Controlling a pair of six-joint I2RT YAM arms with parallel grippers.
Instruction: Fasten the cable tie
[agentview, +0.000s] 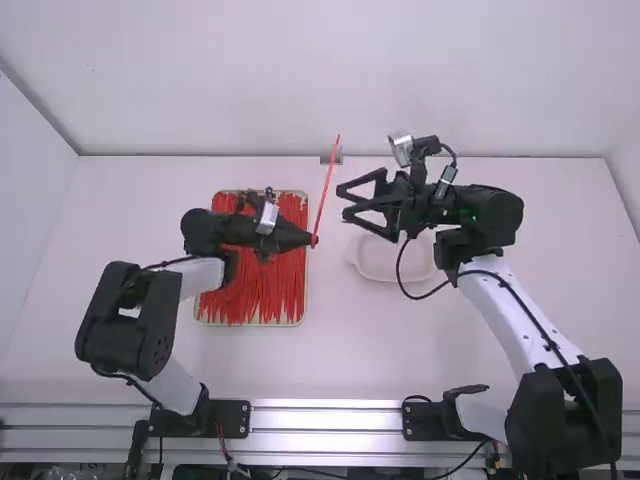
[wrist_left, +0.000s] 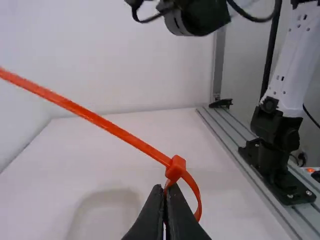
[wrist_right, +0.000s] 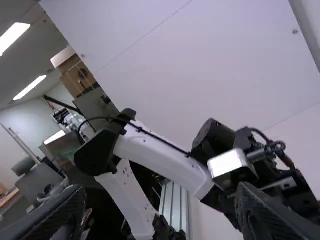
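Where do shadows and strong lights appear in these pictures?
Left wrist view: a soft grey shadow lies on the white table near the left tool, which pinches the red cable tie. Right wrist view: ceiling light strips glow brightly in the room behind. High view: the light is even, with only faint shadows beside the arms.

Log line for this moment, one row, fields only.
left gripper: shut on cable tie | tie: tail through head, small loop | right gripper: open, close to raised tail | step: loop not yet pulled tight
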